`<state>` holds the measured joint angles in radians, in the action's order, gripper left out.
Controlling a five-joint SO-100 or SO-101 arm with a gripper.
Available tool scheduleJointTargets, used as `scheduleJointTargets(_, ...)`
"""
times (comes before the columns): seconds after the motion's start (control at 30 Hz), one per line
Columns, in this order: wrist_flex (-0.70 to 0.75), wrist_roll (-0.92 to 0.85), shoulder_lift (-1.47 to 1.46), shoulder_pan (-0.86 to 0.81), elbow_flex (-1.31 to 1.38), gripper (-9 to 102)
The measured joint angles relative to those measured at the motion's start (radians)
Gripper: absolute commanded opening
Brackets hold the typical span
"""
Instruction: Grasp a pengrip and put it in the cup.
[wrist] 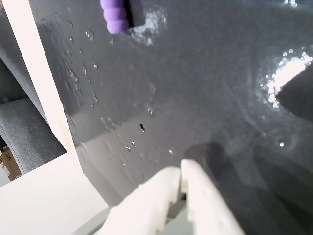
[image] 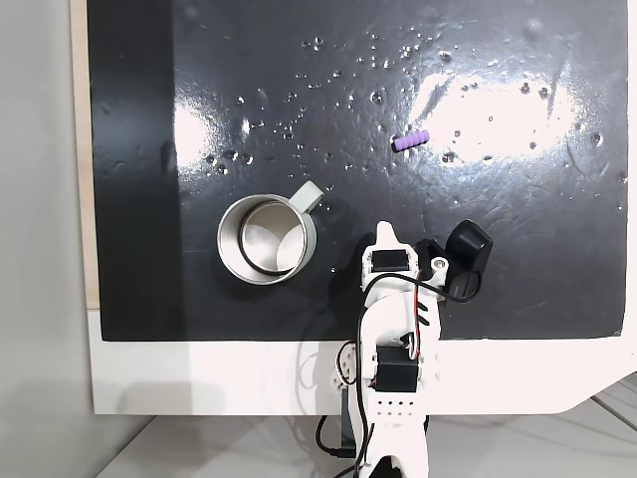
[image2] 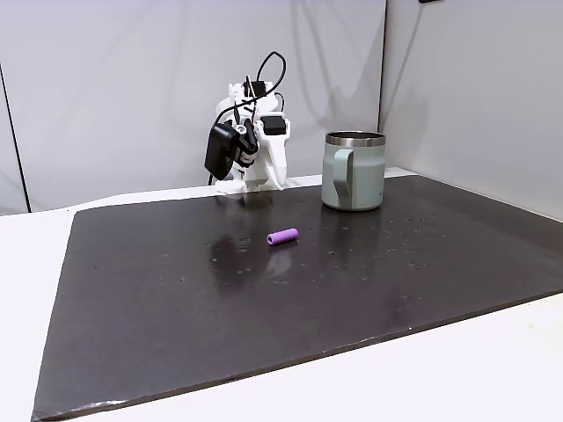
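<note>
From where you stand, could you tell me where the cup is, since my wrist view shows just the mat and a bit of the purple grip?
Observer: The cup stands upright on the black mat, left of the arm in the fixed view from above, well apart from the purple grip.
Operator: Thank you. Is anything inside it?
Observer: From above it looks empty; I see only its pale inside.
Operator: And how does the grip lie?
Observer: The side-on fixed view shows it lying flat on its side, out in the open, touching nothing.
Operator: Which way does the cup's handle point?
Observer: In the fixed view from above it points up and right, roughly toward the grip. The gripper is shut and holds nothing.
</note>
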<state>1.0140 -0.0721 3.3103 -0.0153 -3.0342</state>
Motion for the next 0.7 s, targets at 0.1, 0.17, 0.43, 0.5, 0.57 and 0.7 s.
scheduleJointTargets(0.1,0.0,-0.005,0.0,0.008,0.0,0)
scheduleJointTargets(0.17,0.0,-0.009,0.0,0.015,0.0,0)
scheduleJointTargets(0.43,0.0,-0.015,0.0,0.018,0.0,0)
scheduleJointTargets(0.5,0.0,-0.015,0.0,0.018,0.0,0)
scheduleJointTargets(0.57,-0.005,-0.017,0.0,0.018,-0.002,0)
scheduleJointTargets(0.7,-0.029,-0.04,0.0,0.015,-0.008,0)
